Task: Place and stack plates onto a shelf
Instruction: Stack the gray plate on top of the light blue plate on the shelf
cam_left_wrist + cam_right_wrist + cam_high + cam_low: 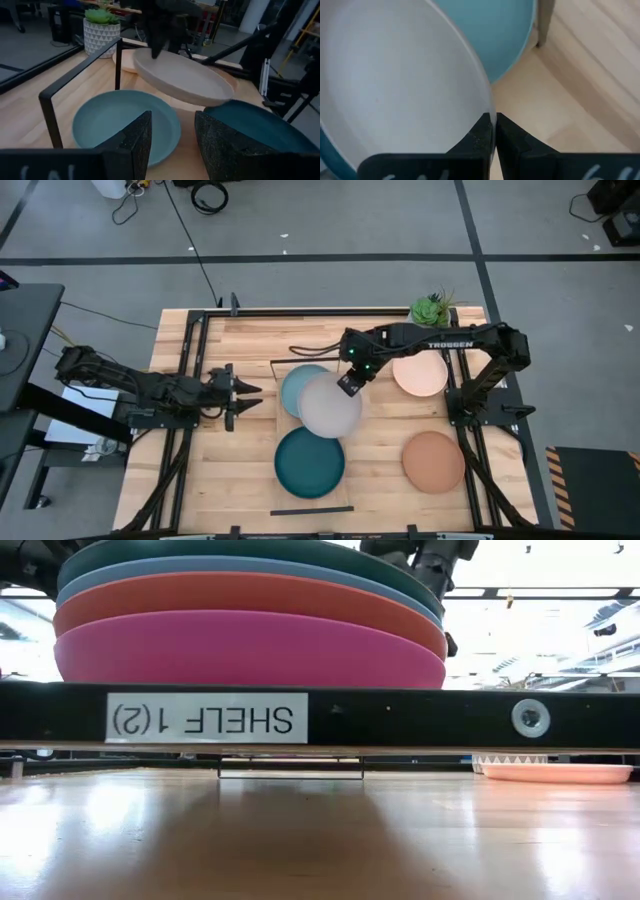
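The right claw [349, 383] is pinched tight on the rim of the grey plate [330, 406], holding it tilted in the air over the shelf [285, 498]. Left of that claw and partly covered by the held plate lies the pale aqua plate [297, 385] on the shelf, at the end toward the black bar [75, 80]. Beyond the grey plate from the right claw, at the shelf's other end, sits the dark teal plate [309, 463]; the low view shows it topping a stack, with a bright blue plate [150, 573], an orange plate [250, 602] and a magenta plate [250, 652] beneath it. On the tabletop [250, 330] to the far side of the right claw lie the peach plate [420, 375], near the potted plant [431, 308], and the terracotta plate [433, 461]. The left claw [246, 397] waits well apart from the plates, its fingers [135, 142] spread with nothing between them.
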